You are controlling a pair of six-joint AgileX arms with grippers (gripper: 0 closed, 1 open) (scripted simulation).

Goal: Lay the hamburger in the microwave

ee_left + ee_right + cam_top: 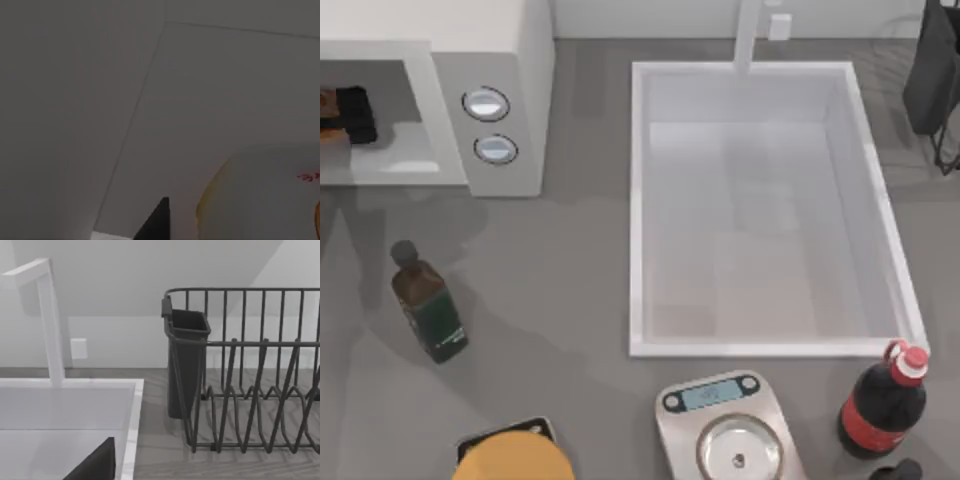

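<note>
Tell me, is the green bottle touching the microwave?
Apart. The top view shows the green bottle standing on the grey table, with a plain stretch of bare tabletop between it and the microwave front.

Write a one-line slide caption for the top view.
Black left gripper inside big white microwave; white rectangular sink at the centre; right arm parked far right.

A white sink [770, 210] fills the table's centre-right, its tap [748, 35] at 12 o'clock. A dish rack [250, 375] stands at 2. A cola bottle [880, 405] sits at 5, a kitchen scale [730, 430] at 6, a dark green bottle [428, 305] at 8.
</note>
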